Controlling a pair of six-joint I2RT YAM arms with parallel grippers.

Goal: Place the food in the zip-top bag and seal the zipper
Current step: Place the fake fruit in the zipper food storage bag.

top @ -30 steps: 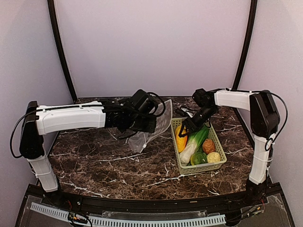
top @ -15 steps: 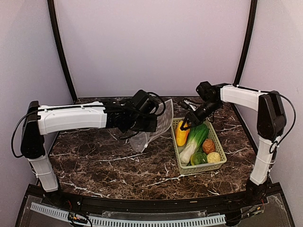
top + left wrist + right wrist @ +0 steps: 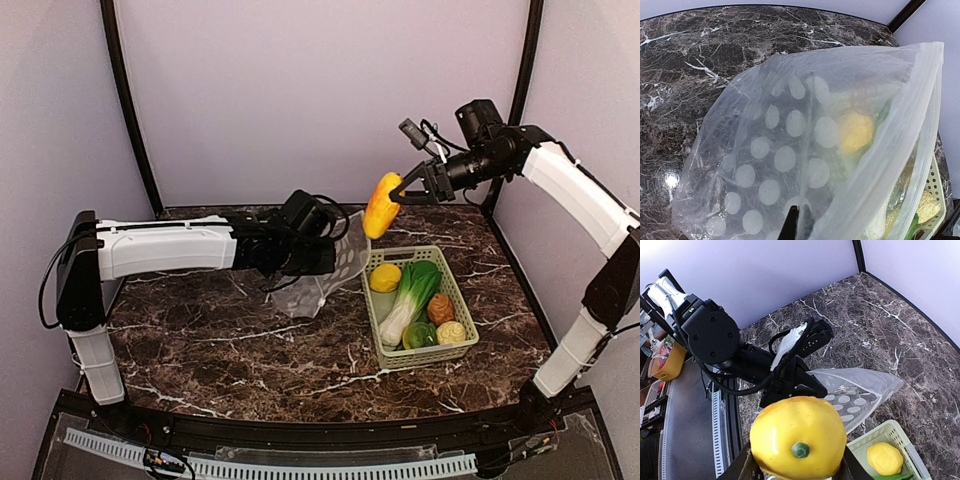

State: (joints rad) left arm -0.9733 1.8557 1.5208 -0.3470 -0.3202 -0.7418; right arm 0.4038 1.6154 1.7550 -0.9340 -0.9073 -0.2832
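Note:
My right gripper [image 3: 398, 193] is shut on a long yellow toy fruit [image 3: 381, 204] and holds it high in the air, above the bag's mouth and the basket's far left corner; in the right wrist view the fruit [image 3: 798, 441] sits between the fingers. My left gripper [image 3: 330, 258] is shut on the edge of the clear polka-dot zip-top bag [image 3: 322, 272] and holds it up with its mouth toward the basket; the bag [image 3: 790, 160] fills the left wrist view. In the green basket [image 3: 420, 357] lie a round lemon [image 3: 386, 277], a leek [image 3: 408, 300], a brown fruit [image 3: 440, 308], a green fruit [image 3: 419, 335] and a pale bumpy one [image 3: 452, 332].
The dark marble table [image 3: 250, 350] carries the basket at right of centre. Black curved frame posts [image 3: 128, 110] stand at the back left and back right. The left arm [image 3: 160, 248] stretches across the table's left half.
My right gripper has lifted the long yellow fruit out of the basket and almost straight up. The round lemon under it now shows. The left gripper still holds the bag at about the same height.

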